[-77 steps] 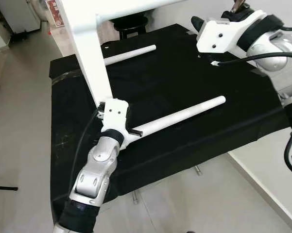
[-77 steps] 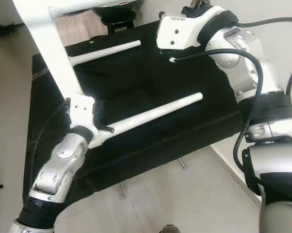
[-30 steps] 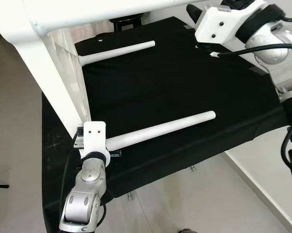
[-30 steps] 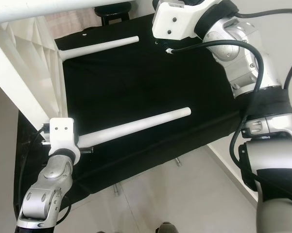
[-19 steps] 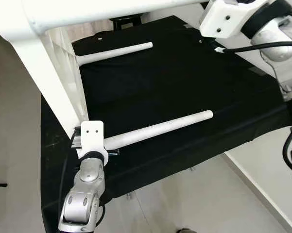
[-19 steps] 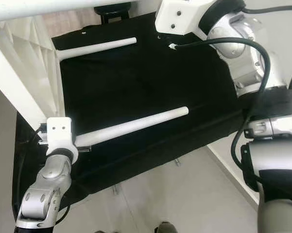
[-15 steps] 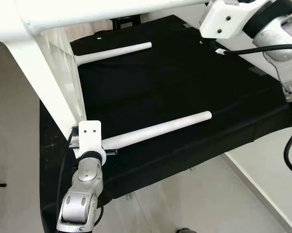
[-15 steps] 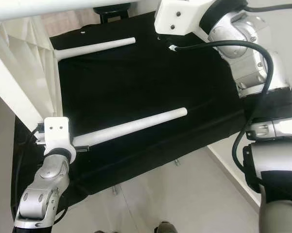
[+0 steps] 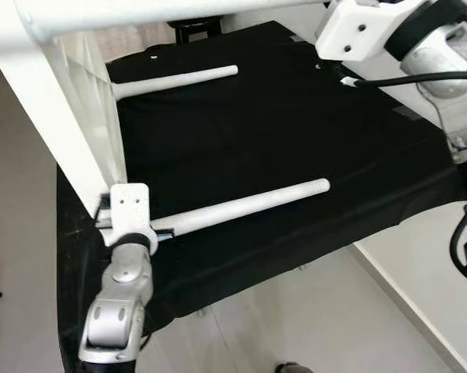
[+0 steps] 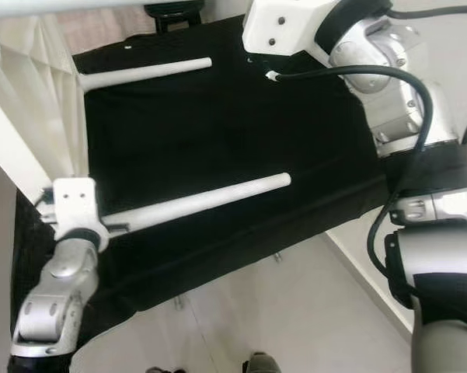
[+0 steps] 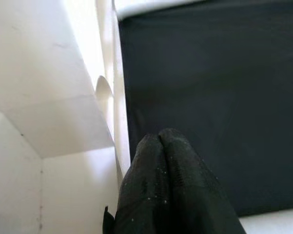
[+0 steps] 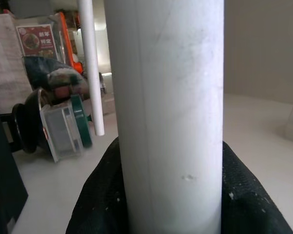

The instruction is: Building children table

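While the right fingers (image 12: 102, 204) clamp one table leg (image 12: 166, 97), the left fingers (image 11: 161, 161) press together, empty.

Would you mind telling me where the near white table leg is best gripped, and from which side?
Probably mid-shaft on the near table leg, coming from above: it is a slim round tube, roughly level above the black cloth, its middle free of the left gripper.

White table top (image 9: 58, 140) tilted over black cloth (image 9: 280, 132).
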Robot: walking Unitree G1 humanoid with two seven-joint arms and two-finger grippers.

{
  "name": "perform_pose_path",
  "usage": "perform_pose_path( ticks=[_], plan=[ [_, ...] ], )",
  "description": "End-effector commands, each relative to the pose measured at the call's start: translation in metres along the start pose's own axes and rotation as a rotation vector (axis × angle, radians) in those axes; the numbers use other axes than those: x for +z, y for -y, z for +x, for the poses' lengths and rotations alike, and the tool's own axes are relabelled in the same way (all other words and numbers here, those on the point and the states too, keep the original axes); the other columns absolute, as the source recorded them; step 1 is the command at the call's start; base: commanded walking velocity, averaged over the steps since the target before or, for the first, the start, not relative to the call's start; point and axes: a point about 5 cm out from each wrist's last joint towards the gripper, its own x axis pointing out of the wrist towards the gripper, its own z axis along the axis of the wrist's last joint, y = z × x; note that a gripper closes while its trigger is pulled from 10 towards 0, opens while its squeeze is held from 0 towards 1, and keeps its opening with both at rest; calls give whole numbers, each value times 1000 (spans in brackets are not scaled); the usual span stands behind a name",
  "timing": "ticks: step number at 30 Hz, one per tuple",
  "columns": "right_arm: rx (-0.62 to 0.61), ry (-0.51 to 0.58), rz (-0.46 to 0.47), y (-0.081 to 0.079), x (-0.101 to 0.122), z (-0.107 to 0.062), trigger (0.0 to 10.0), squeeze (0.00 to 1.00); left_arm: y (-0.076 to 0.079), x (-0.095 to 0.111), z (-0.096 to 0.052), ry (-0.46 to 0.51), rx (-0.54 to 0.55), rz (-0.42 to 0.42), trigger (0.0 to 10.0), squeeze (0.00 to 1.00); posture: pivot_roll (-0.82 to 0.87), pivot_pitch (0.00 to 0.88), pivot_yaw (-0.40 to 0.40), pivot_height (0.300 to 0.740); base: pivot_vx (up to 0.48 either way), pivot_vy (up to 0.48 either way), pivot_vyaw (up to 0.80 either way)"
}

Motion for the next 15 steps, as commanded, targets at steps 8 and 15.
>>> perform_pose_path(
  ticks=[8,15],
  plan=[
    [176,-447,311,-90,-59,-34,0,0,-86,70,12,291,314,109,10000,0,-96,130,49,740,0,0,0],
    [298,-752,648,-183,-58,-76,0,0,-140,165,20,544,357,209,10000,0,-64,102,47,740,0,0,0]
  ],
)
